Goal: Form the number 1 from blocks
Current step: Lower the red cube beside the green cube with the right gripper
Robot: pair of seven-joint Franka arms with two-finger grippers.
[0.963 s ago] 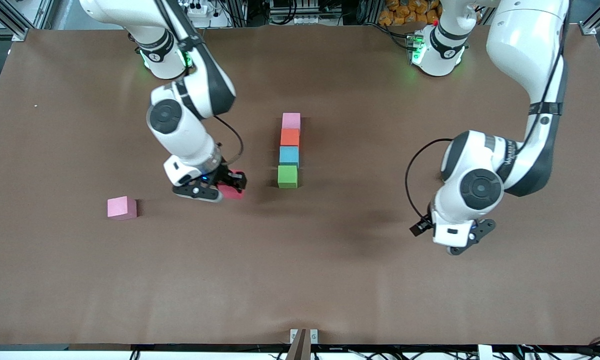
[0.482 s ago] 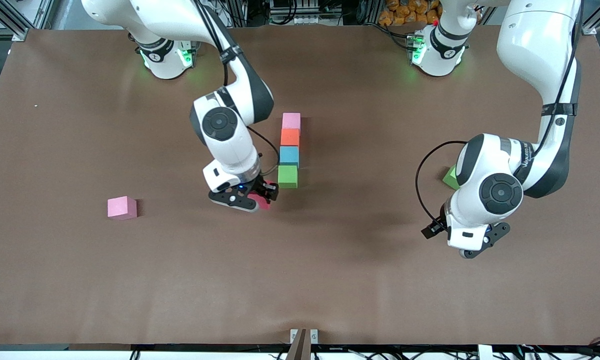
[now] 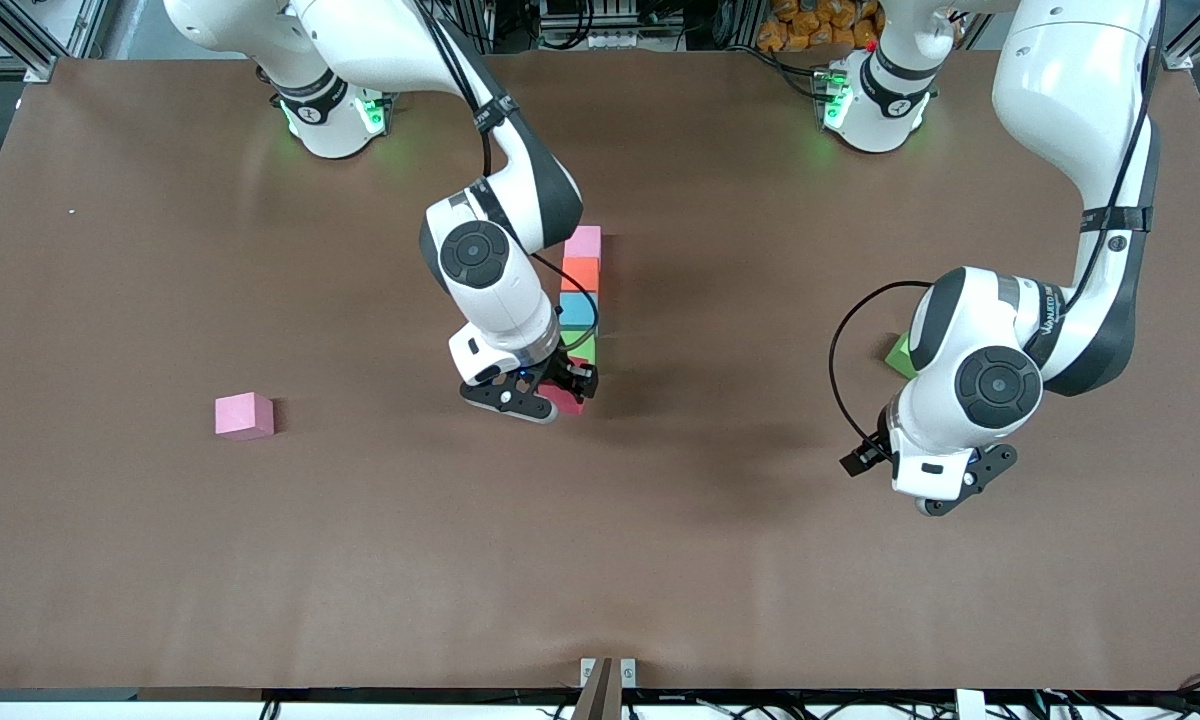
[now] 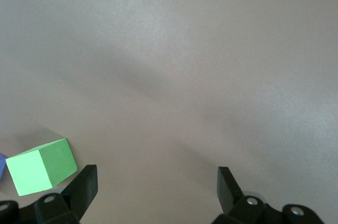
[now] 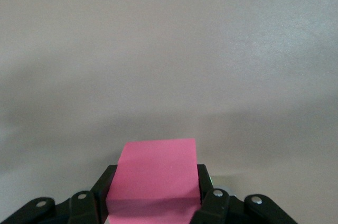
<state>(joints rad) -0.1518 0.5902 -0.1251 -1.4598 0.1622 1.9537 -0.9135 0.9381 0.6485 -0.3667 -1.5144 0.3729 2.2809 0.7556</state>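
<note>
Carried toward the column since a second ago, the red block (image 3: pixel 567 398) — matte, square-faced — sits clamped between the right gripper (image 3: pixel 550 392) fingers, at the green block (image 3: pixel 582 347). Left gripper (image 3: pixel 945 490) waits, fingers wide.

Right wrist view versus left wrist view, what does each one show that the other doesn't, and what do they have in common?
Only the right wrist view shows the red block, clamped between the right gripper's fingers with bare table ahead.

Only the left wrist view shows a loose green block lying on the table beside the left gripper, whose fingers are spread with nothing between them.

Both show the plain brown table and their own gripper's dark fingers at the edge of the picture. Neither shows the column of blocks.
</note>
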